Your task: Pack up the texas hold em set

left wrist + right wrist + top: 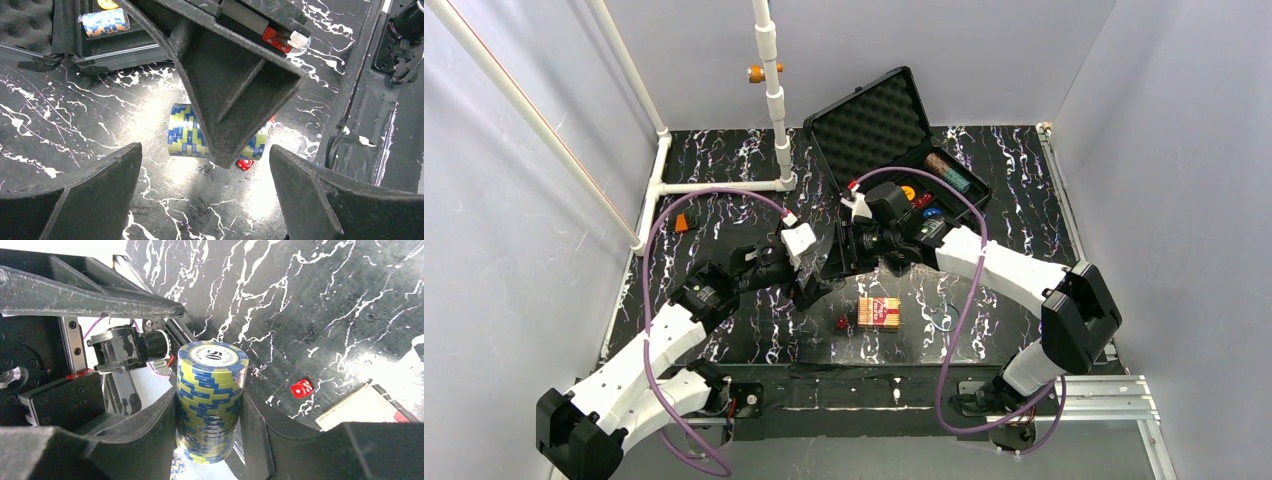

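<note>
Blue-yellow chip stack is clamped betw. the pads of my right gripper. The squeeze is across the rims, column crosswise to the fingers, and the "50" end sticks out past the pads' edge. My left gripper is spread wide and holds nothing. It faces the stack from the opposite side, w/ one right finger betw. us. The stack hangs well above the table.

Handling, my guess: chips are hard, stiff and dense, so the stack is heavyish for its size. It's loose discs though, not one piece, and only side pressure keeps the column together. Smooth faces slide on each other, so a tilt or jolt could shear off the overhanging end chips. Best hold is pads centred on the column, as few chips as poss. beyond either edge, moved slowly.

Red die and card box lie ahead-right of the right gripper. Both prob. light, and the box is stiff w/ flat sides to pinch.

Case stands open beyond the right gripper, w/ another stack already in it.
</note>
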